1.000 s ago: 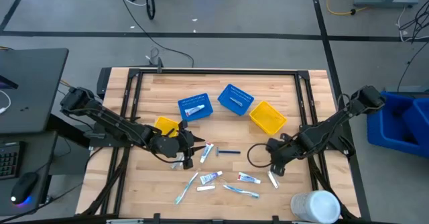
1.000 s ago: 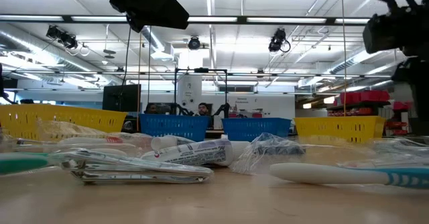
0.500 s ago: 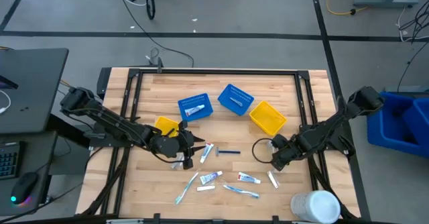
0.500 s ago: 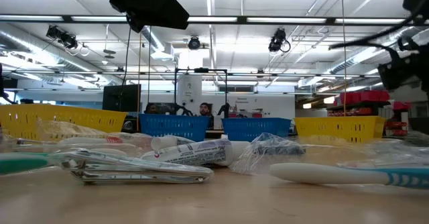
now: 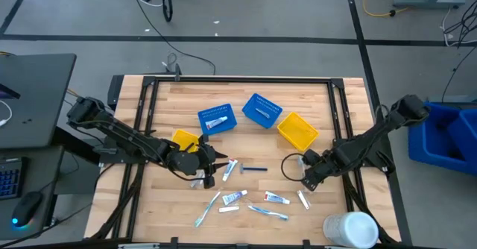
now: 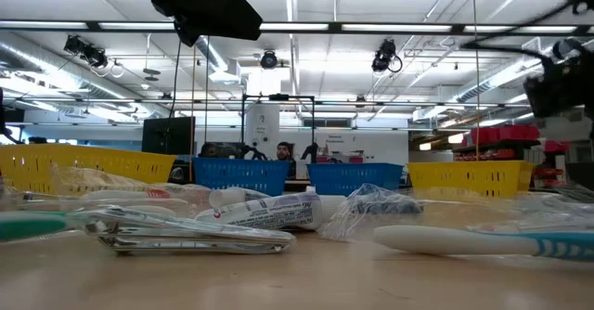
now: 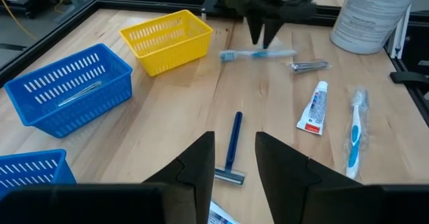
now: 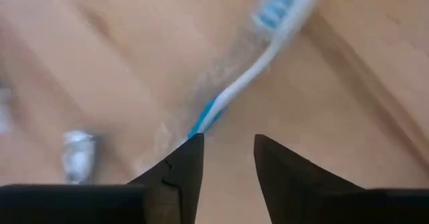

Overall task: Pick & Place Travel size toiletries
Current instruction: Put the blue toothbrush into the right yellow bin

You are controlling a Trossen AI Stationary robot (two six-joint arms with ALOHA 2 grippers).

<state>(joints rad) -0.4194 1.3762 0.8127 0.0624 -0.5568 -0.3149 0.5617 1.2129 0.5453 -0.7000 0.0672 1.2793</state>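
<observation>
The travel size toiletries lie loose on the near half of the table: white tubes (image 5: 234, 197) (image 5: 276, 198), toothbrushes (image 5: 207, 208) (image 5: 268, 212) and a dark blue razor (image 5: 253, 169). My left gripper (image 5: 216, 167) hovers open a little short of the razor (image 7: 231, 150), holding nothing. My right gripper (image 5: 306, 178) points steeply down, open, over a white and teal toothbrush (image 7: 258, 54) that lies flat on the wood. In the right wrist view this toothbrush (image 8: 255, 56) runs away from my right gripper (image 8: 228, 140), its handle end beside one fingertip. My right gripper comes at the toothbrush from above, fingers pointing down near the handle's end (image 8: 204, 120). One fingertip (image 8: 191, 150) overlaps that end in the picture. I cannot tell whether it touches. The toothbrush lies flat on the table.
Two blue baskets (image 5: 217, 118) (image 5: 261, 110) and a yellow one (image 5: 297, 130) stand mid-table; a second yellow basket (image 5: 185, 140) sits under my left arm. A large white cylinder (image 5: 350, 229) stands at the near right corner. A small silvery item (image 5: 303, 199) lies near my right gripper.
My right gripper has sunk toward the table and rolled about its own axis while shifting a little sideways. The left arm and the toiletries have kept still.
</observation>
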